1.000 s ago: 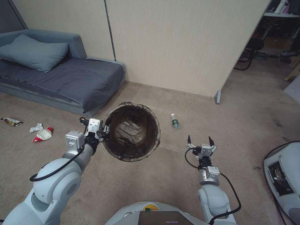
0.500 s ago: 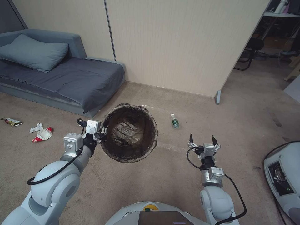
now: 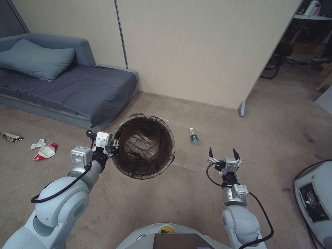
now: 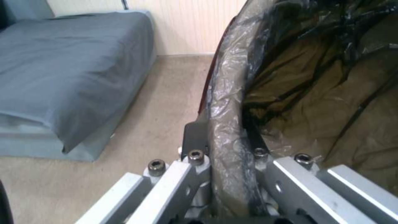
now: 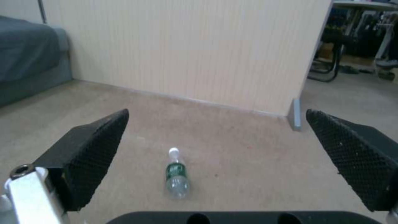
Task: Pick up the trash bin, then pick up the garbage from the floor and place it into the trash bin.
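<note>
Fingers: the left gripper (image 3: 116,143) is clamped over the rim of the round plastic trash bin lined with a dark brown-black bag (image 3: 145,171), one finger (image 4: 195,137) outside, the other inside; bag film is pinched between. The bin hangs at the robot's front left, mouth up toward the head camera.

The right gripper (image 3: 223,152) is spread wide, holding nothing, low over the beige carpet (image 3: 193,193).

The clear plastic bottle with green label and white cap (image 5: 177,175) lies on its side just ahead of the right gripper, cap pointing away, to the right of the bin.

Judgement: bottle is light, round, smooth, probably rolls and dents. Grip across the body at the label.

Crushed red-and-white paper cup (image 3: 45,151) and white crumpled tissue (image 3: 37,144) lie far left: soft, any pinch holds.
</note>
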{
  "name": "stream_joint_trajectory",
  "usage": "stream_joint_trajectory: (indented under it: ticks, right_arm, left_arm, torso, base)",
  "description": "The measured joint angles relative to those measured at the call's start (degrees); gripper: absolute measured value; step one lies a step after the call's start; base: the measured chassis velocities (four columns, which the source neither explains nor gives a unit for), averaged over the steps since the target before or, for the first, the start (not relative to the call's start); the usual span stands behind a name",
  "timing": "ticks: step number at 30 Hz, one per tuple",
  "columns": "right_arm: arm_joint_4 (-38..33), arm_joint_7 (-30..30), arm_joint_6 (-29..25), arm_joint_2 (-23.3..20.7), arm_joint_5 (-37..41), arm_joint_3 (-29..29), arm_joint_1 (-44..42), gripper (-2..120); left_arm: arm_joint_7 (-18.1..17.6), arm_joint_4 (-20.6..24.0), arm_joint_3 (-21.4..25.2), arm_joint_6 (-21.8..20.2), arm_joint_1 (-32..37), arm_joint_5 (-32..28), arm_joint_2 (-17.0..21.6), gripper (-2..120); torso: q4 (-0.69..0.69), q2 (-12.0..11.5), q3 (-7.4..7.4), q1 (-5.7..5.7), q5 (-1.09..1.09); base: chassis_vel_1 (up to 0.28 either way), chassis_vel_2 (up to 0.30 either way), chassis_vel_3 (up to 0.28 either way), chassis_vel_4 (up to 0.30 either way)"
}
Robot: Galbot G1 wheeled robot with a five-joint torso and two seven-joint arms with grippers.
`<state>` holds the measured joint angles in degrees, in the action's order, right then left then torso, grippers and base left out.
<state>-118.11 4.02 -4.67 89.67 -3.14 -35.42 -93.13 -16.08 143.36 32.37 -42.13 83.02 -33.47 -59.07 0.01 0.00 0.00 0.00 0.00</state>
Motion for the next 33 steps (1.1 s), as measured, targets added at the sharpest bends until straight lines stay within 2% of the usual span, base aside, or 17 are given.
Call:
stream_joint_trajectory:
  ticks: [11,19,22,23,26,27,29,30,33]
  right_arm:
    - [0.79,-0.03,-0.02,0.02,0.12,-0.05,0.25,100]
    - [1.29,-0.13,-0.32,0.03,0.02,-0.10,0.40,100]
    - [1.69,0.27,-1.42,0.04,-0.86,0.04,0.52,100]
    - [2.02,1.01,-2.65,0.03,-1.89,0.18,0.67,100]
    - [2.40,2.47,-5.26,-0.33,-4.06,0.38,0.82,100]
    - [2.12,3.63,-5.24,-0.80,-4.23,0.50,0.76,100]
    - [0.40,5.32,-1.72,-1.83,-1.69,0.92,0.86,100]
    - [0.40,5.32,-1.72,-1.83,-1.69,0.92,0.86,100]
    - [-2.28,7.00,7.92,-4.00,2.40,1.24,1.66,100]
  left_arm:
    - [0.00,-0.06,0.04,0.00,-0.27,0.32,-0.36,3]
    - [0.13,-0.38,0.04,0.00,-0.55,0.74,-0.44,3]
    - [0.14,-0.58,-0.01,0.00,-0.70,0.83,-0.47,3]
    - [0.17,-0.74,-0.02,0.00,-0.80,0.83,-0.53,3]
    - [0.16,-0.92,-0.01,0.01,-0.85,0.84,-0.55,3]
    - [0.15,-1.08,-0.02,0.00,-0.88,0.86,-0.55,3]
    - [0.13,-1.34,-0.05,0.00,-0.98,0.90,-0.61,3]
    - [0.13,-1.34,-0.05,0.00,-0.98,0.90,-0.61,3]
    - [0.10,-1.64,-0.26,0.00,-1.08,1.08,-0.92,3]
  torso:
    - [-0.02,0.00,0.00,0.00,0.01]
    - [-0.03,0.00,0.01,0.00,-0.02]
    - [0.01,0.00,0.01,0.00,0.02]
    - [-0.03,-0.01,0.02,0.01,-0.03]
    - [0.02,-0.01,0.03,0.02,0.05]
    - [-0.01,-0.01,0.03,0.02,-0.01]
    - [-0.03,-0.01,0.02,0.02,0.00]
    - [-0.03,-0.01,0.02,0.02,0.00]
    - [-0.01,0.00,0.00,0.00,-0.01]
  base:
    - [-0.236,0.243,0.246,-0.248]
    - [-0.337,0.336,0.328,-0.342]
    - [-0.357,0.365,0.367,-0.358]
    - [-0.336,0.321,0.286,-0.294]
    - [-0.257,0.271,0.256,-0.200]
    - [-0.168,0.210,0.073,-0.093]
    - [-0.085,0.048,0.024,-0.070]
    - [-0.085,-0.011,-0.025,-0.048]
    - [0.031,-0.034,-0.045,0.021]
